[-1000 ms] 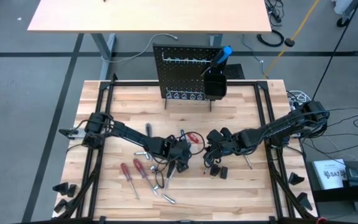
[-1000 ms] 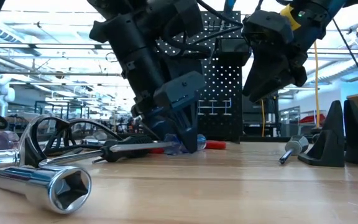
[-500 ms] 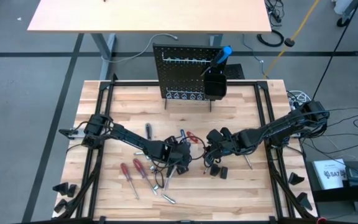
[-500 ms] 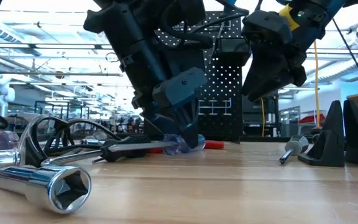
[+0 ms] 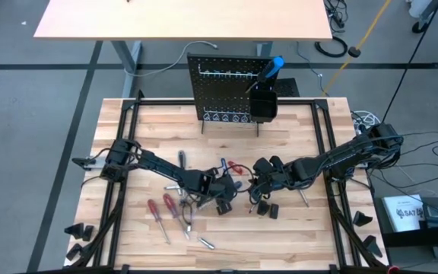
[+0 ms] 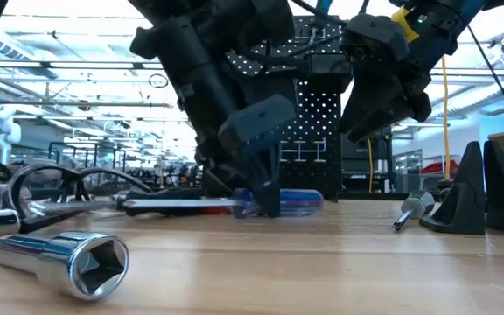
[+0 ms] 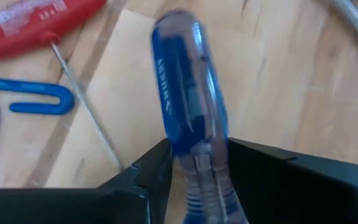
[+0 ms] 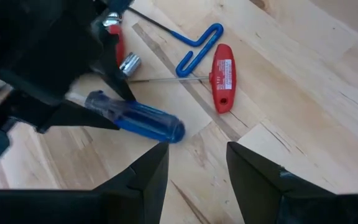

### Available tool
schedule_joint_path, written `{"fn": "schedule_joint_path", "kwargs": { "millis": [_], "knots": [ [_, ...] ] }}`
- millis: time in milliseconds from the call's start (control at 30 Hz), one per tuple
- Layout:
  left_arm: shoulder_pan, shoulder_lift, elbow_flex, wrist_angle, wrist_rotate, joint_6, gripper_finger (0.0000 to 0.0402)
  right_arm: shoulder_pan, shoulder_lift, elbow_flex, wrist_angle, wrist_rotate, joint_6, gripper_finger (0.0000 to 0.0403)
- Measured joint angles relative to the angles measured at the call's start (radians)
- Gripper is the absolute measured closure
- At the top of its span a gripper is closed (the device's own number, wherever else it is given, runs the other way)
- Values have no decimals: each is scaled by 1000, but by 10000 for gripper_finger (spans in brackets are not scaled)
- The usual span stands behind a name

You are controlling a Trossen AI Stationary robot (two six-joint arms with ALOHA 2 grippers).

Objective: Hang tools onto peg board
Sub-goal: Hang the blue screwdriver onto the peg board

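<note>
Left gripper (image 7: 194,177) pinches the blue screwdriver (image 7: 188,118) low on its handle, down on the table (image 5: 295,228) mid-front, the peg board (image 5: 223,91) standing well apart at the back edge. Firm squeeze wanted here, then lift straight so the shaft clears the red T-handle (image 8: 222,74) beside it (a slanted lift could drag it). Right gripper (image 8: 194,165) hovers close by, jaws spread and empty, watching.
</note>
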Motion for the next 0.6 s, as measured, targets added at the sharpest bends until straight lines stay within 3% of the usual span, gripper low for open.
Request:
{"fn": "schedule_joint_path", "kwargs": {
  "millis": [433,600],
  "knots": [
    [4,21,-1,-9,18,93,256,1,0,0,0,-2,1,248],
    [4,21,-5,16,10,94,291,2,0,0,0,-4,1,248]
  ]
}}
